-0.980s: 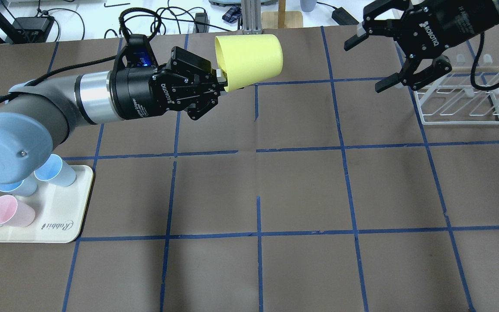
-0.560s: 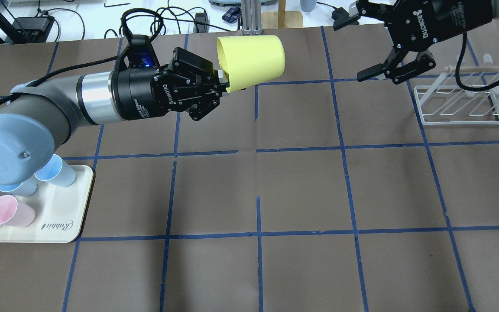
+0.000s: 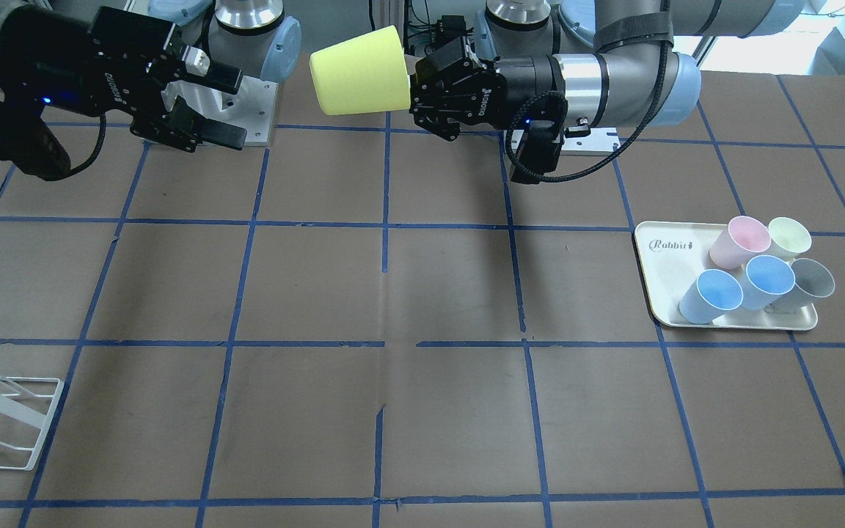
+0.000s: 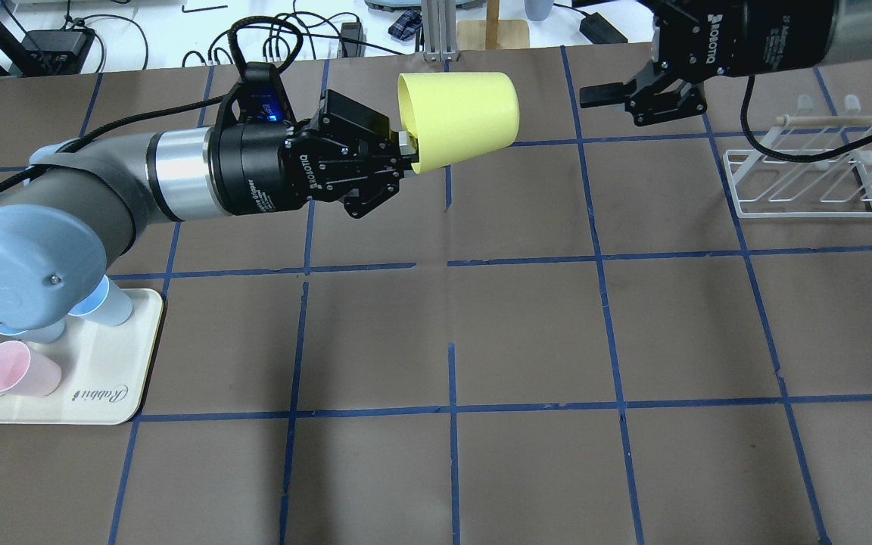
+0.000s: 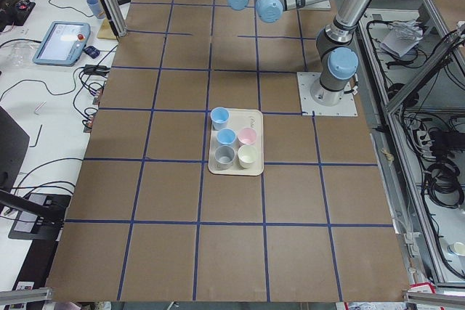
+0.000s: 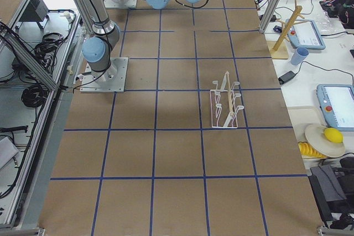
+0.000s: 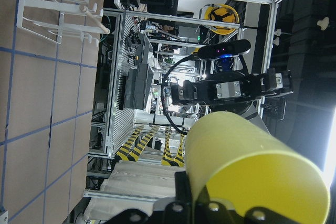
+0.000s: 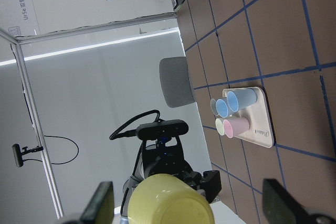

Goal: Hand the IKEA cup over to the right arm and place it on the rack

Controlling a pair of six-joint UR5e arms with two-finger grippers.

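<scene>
Where the left gripper [image 4: 406, 147] pinches the rim wall of the IKEA cup [image 4: 460, 113], the yellow tumbler is held on its side in the air above the table. Its closed base points toward the right gripper [image 3: 218, 104]. That gripper's jaws stand wide apart (its wrist view frames the cup between them, untouched), and it hangs near the cup. The rack [image 4: 799, 185] stands on the table at the right side. A cream tray [image 4: 114, 363] of pastel cups [image 3: 749, 268] lies beneath the left arm's elbow.
</scene>
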